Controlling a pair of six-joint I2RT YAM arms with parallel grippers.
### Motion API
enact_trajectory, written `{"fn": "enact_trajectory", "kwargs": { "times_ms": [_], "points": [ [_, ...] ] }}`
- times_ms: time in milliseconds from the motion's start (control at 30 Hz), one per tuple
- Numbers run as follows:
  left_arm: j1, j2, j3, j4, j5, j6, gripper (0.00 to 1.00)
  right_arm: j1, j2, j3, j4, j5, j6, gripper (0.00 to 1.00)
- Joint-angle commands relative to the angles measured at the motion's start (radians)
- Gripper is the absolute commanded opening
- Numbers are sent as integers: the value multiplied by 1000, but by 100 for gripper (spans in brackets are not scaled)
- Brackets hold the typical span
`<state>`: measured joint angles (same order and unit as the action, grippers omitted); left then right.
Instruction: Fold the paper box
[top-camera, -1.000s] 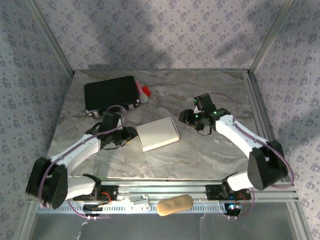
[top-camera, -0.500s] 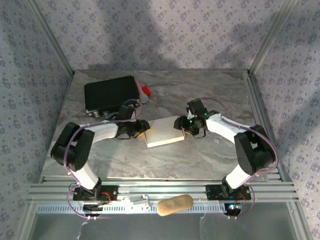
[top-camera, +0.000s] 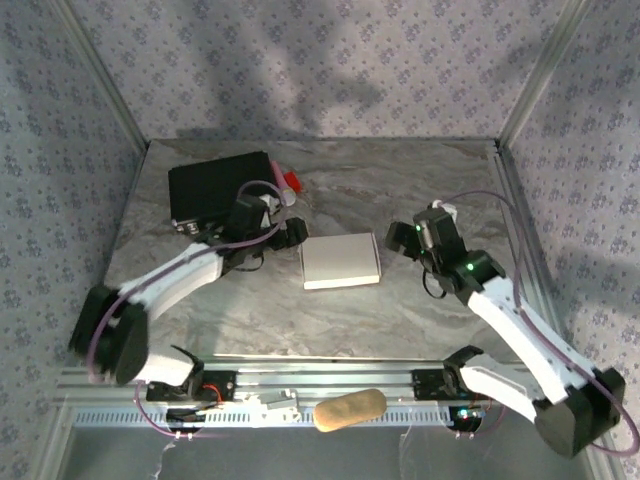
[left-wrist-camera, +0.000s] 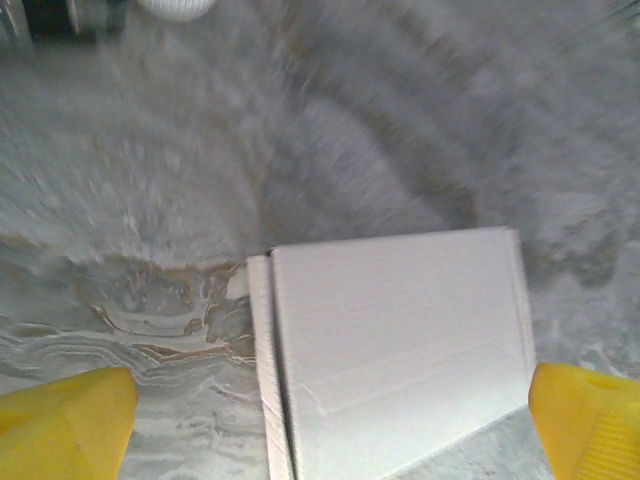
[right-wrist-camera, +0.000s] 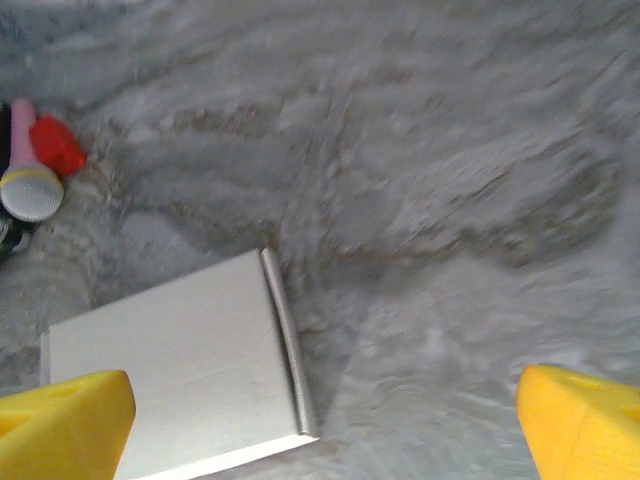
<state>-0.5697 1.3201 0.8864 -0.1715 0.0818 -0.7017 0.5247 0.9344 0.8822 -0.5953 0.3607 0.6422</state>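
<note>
The paper box lies flat and closed on the marbled table, near its middle and between the two hands. No contact with either hand is evident. The left hand stands just beside the box's left edge. Its wrist view shows the yellow fingertips spread wide at the bottom corners, with the box lying below and between them and nothing gripped. The right hand stands near the box's right edge, with a strip of bare table between them. Its yellow fingertips are likewise spread wide and hold nothing. A narrow folded strip runs along one edge of the box. A black case sits at the far left of the table, apart from the box. A pink toy microphone and a red piece lie beside the case's right end. Both wrist views are blurred, so fine detail of the box's surface cannot be confirmed.
</note>
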Motion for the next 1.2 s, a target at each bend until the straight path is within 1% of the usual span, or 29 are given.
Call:
{"fn": "enact_trajectory", "kwargs": {
  "times_ms": [0,33,100,133,167,200,233,267,333,400,467,533,600,667,733,767,800,833,900,933,967,1033,1100,1133,1167],
  "points": [
    [-36,-204,-8,-171,-308,142,100,69,-143,-12,-100,366,-46,99],
    [-47,-268,-20,-216,-422,142,100,86,-192,-43,-88,424,-42,99],
    [-46,-377,-50,-297,-618,128,100,69,-264,-111,-53,486,-39,99],
    [-43,-430,-83,-307,-701,152,100,39,-294,-166,36,474,-108,99],
    [-38,-472,-123,-284,-740,217,100,10,-317,-220,139,438,-213,99],
    [-22,-515,-168,-255,-746,304,100,-22,-338,-285,238,392,-304,99],
    [-3,-556,-229,-201,-726,407,100,-52,-356,-364,355,358,-378,99],
    [10,-587,-276,-142,-717,470,100,-76,-366,-424,445,328,-430,99],
    [47,-648,-394,-32,-708,556,100,-132,-375,-537,605,257,-505,99],
    [97,-671,-469,41,-702,611,100,-196,-362,-600,695,188,-508,99],
    [177,-675,-526,100,-660,651,100,-265,-325,-636,753,121,-500,99],
    [277,-670,-584,193,-551,652,100,-325,-272,-663,821,69,-505,99],
    [380,-645,-675,372,-429,626,100,-387,-206,-694,923,18,-516,99],
    [439,-581,-714,496,-388,608,100,-428,-135,-713,1023,-16,-522,99],
    [468,-482,-709,579,-375,620,100,-455,-45,-726,1132,-37,-529,99],
    [477,-427,-689,604,-341,635,100,-464,4,-729,1184,-44,-531,99],
    [478,-365,-677,658,-322,643,100,-470,69,-728,1239,-53,-532,99],
    [478,-316,-662,688,-312,652,100,-475,115,-719,1284,-75,-572,99],
    [479,-202,-623,763,-289,676,100,-475,205,-687,1340,-96,-572,99],
    [479,-160,-611,800,-289,685,100,-476,243,-677,1377,-102,-574,99],
    [479,-113,-600,848,-288,694,100,-477,285,-664,1411,-111,-611,99],
    [483,-34,-582,938,-271,706,100,-484,329,-627,1394,-132,-650,99],
    [485,19,-546,941,-261,728,100,-505,394,-633,1500,-177,-667,99],
    [490,51,-550,982,-264,730,100,-524,433,-642,1546,-205,-657,99],
    [496,100,-570,1068,-264,732,100,-542,484,-647,1592,-230,-643,99]
  ]
}}
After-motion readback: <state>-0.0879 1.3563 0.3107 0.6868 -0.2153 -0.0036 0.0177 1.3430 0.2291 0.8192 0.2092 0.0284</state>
